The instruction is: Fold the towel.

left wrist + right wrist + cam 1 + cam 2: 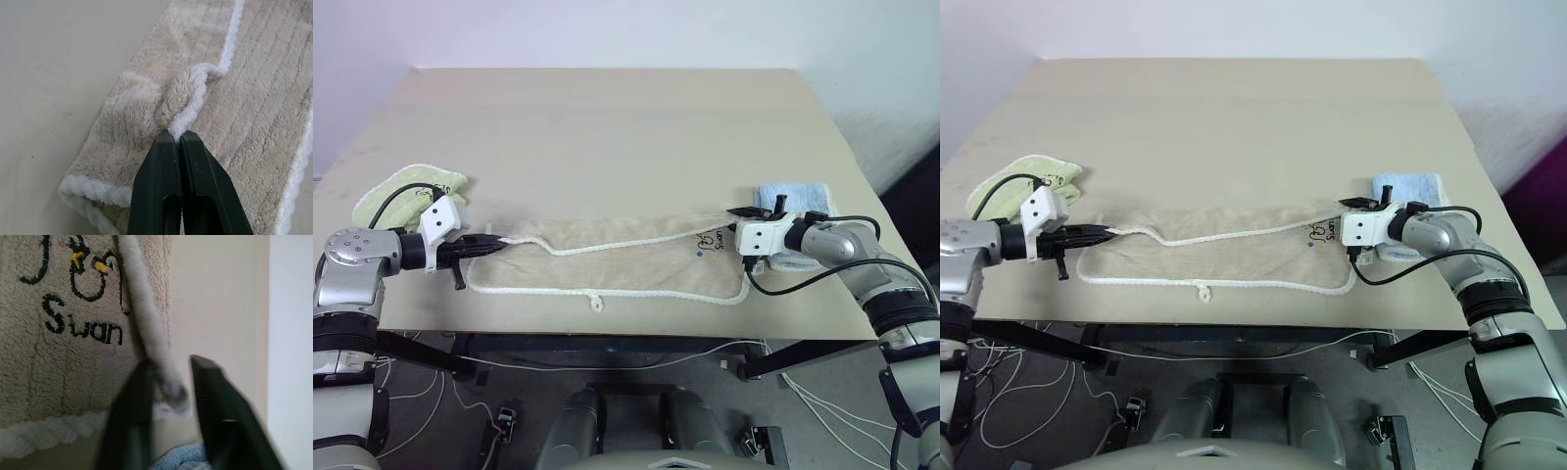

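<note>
Near table's (607,117) front edge, towel (636,264): L hand (495,243) pinching corded corner, R hand (736,227) part-closed round edging.

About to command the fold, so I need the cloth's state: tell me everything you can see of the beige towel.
The towel is beige terry with white corded edging, a small white loop on its near edge and dark embroidered marks near its right end. It lies long and flat across the near part of the table, its far edge already doubled over. The left gripper is shut on the cord at its left end. At the right corner the right gripper has its fingers either side of the cord, a gap showing. That end lies by a light-blue folded towel.
</note>
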You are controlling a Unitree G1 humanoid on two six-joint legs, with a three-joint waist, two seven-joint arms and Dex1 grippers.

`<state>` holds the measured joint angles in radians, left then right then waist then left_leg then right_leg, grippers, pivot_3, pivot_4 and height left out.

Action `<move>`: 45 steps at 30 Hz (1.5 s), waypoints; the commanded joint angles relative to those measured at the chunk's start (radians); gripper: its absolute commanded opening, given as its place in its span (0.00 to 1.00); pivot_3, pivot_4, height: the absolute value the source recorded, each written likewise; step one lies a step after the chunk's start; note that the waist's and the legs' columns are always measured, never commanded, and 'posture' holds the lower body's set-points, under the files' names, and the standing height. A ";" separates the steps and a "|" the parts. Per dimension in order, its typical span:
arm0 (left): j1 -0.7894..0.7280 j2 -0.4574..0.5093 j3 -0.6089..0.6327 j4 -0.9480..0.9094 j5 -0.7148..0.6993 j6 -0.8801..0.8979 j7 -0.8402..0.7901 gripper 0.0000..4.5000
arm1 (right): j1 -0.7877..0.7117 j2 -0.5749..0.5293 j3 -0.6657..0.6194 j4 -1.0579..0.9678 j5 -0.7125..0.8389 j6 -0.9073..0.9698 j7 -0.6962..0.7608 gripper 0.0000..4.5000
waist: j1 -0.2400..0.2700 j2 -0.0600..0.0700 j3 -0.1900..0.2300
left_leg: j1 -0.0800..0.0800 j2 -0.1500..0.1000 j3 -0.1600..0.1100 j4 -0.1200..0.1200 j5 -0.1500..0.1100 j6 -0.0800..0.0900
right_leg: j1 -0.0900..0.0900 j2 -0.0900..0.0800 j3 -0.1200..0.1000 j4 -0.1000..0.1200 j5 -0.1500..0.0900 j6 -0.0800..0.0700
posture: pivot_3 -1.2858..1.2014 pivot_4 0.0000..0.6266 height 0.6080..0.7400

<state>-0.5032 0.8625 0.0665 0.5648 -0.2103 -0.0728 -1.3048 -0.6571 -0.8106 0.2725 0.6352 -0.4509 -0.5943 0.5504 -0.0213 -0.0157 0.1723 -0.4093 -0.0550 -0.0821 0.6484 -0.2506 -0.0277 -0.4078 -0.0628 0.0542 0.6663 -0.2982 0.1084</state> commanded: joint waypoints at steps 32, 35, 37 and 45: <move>-0.588 0.042 0.103 0.527 0.030 -0.204 0.213 0.00 | -0.289 -0.132 -0.290 -0.106 0.476 0.255 0.352 0.01 | -0.013 0.000 0.000 | -0.002 0.000 0.000 0.000 0.000 0.000 | -0.001 0.000 0.000 0.000 0.000 0.000 | 0.52 0.24 1.00; -0.430 0.069 0.119 0.406 -0.033 -0.143 0.037 0.00 | -0.061 -0.160 -0.334 -0.337 0.591 0.383 0.436 0.01 | -0.021 0.000 0.000 | -0.001 0.000 0.000 0.000 0.000 0.000 | 0.000 0.000 0.000 0.000 0.000 0.000 | 0.52 0.24 1.00; -0.288 0.091 0.119 0.271 -0.068 -0.073 -0.044 0.00 | 0.094 -0.180 -0.359 -0.478 0.650 0.465 0.477 0.01 | -0.022 0.000 0.000 | -0.002 0.000 0.000 0.001 0.000 0.000 | 0.000 0.000 0.000 0.000 0.000 0.000 | 0.52 0.24 1.00; 0.212 0.200 0.196 -0.191 -0.175 0.207 -0.133 0.00 | 0.505 -0.245 -0.464 -0.879 0.841 0.751 0.587 0.01 | -0.020 0.001 0.001 | 0.000 0.002 -0.001 0.000 0.000 0.000 | 0.000 -0.002 0.001 0.000 0.000 0.000 | 0.52 0.24 1.00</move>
<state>-0.3267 1.0227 0.2086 0.4437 -0.3575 0.0954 -1.4332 -0.1881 -1.0310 -0.1377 -0.1507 0.3316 0.1051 1.1115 -0.0411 -0.0146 0.1730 -0.4086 -0.0532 -0.0826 0.6485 -0.2510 -0.0272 -0.4063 -0.0649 0.0556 0.6663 -0.2983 0.1083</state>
